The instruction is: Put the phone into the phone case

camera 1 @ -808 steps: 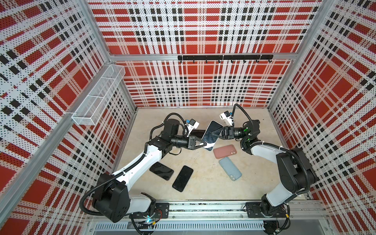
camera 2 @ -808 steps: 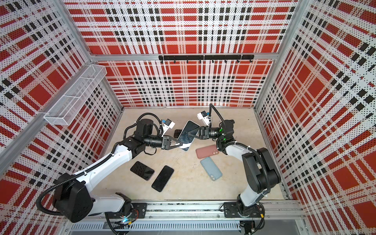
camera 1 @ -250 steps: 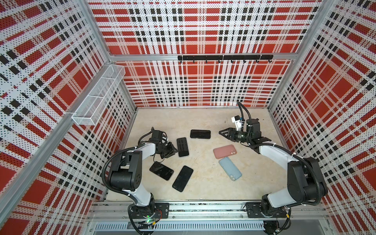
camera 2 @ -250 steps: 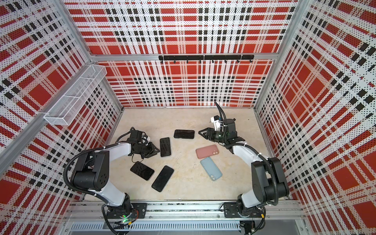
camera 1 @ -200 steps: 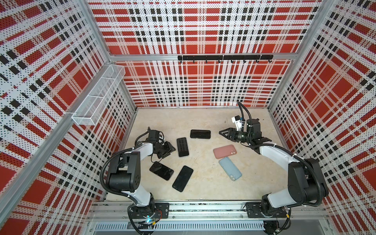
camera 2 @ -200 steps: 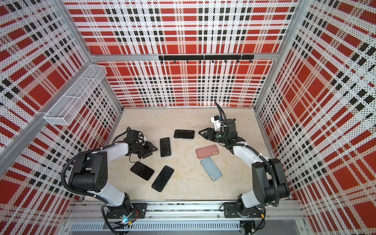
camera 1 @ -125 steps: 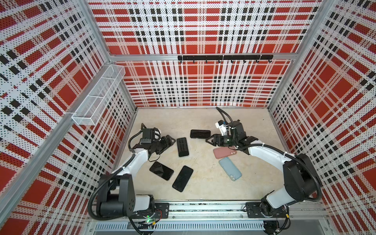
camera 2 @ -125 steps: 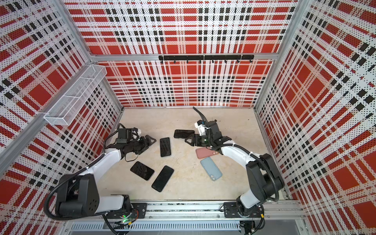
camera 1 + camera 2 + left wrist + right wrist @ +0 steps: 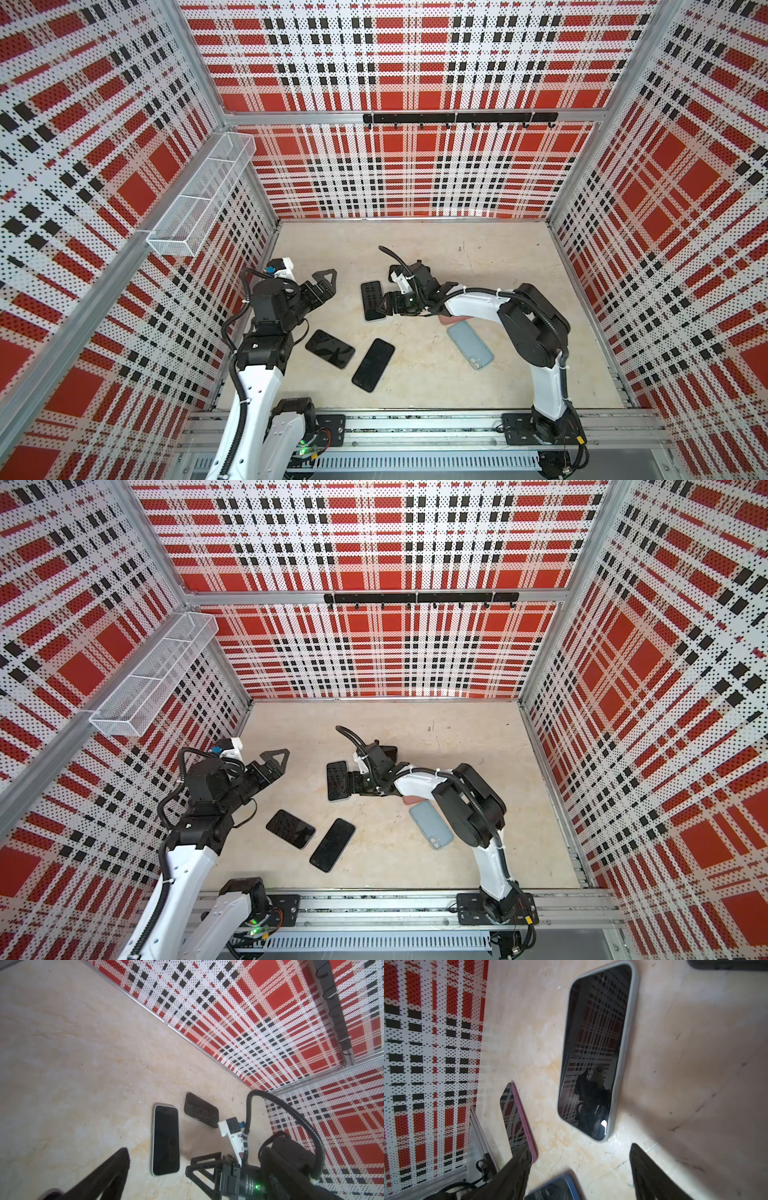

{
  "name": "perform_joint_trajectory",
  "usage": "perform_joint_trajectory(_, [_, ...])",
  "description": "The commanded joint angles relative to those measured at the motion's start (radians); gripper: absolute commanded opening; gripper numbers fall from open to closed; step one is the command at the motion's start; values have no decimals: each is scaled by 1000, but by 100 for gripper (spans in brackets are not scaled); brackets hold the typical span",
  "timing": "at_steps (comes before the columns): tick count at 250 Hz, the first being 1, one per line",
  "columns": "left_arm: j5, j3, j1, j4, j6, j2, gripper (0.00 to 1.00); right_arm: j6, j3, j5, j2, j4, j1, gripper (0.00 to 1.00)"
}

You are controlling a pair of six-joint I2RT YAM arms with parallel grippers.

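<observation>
Black phones (image 9: 330, 348), blue case (image 9: 470, 345), pink case (image 9: 451, 321) (half under right arm (image 9: 478, 305)) around; cased phone (image 9: 372, 301) just ahead of right gripper (image 9: 580, 1147), jaws apart, empty; left gripper (image 9: 328, 283) wide

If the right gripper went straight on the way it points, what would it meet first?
Probably the grey-cased phone, lying screen-up just ahead of the open right gripper. The gripper tilts downward, so it might touch the table just short of it; depth is unclear.

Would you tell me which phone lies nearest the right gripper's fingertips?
The phone in the pale grey case, directly ahead of the open right gripper; the two bare black phones lie farther off.
</observation>
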Motion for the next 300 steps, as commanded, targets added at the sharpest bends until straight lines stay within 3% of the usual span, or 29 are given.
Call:
perform_joint_trajectory(1, [-56, -19, -26, -59, 14, -22, 99, 43, 63, 42, 51, 11, 14, 77])
perform_joint_trajectory(63, [-142, 18, -79, -148, 59, -28, 99, 81, 137, 0, 142, 30, 59, 76])
perform_joint_trajectory(109, [-236, 29, -107, -230, 12, -27, 100, 99, 126, -8, 133, 70, 85, 75])
perform_joint_trajectory(163, [-355, 32, -101, -411, -127, 1, 100, 83, 38, 95, 5, 54, 70, 75])
perform_joint_trajectory(249, [-333, -3, -55, -705, -508, 145, 99, -121, -135, 260, -327, -54, -23, 76])
perform_joint_trajectory(300, [-349, 62, -57, -836, -572, 291, 100, -185, -196, 284, -391, -33, -40, 76])
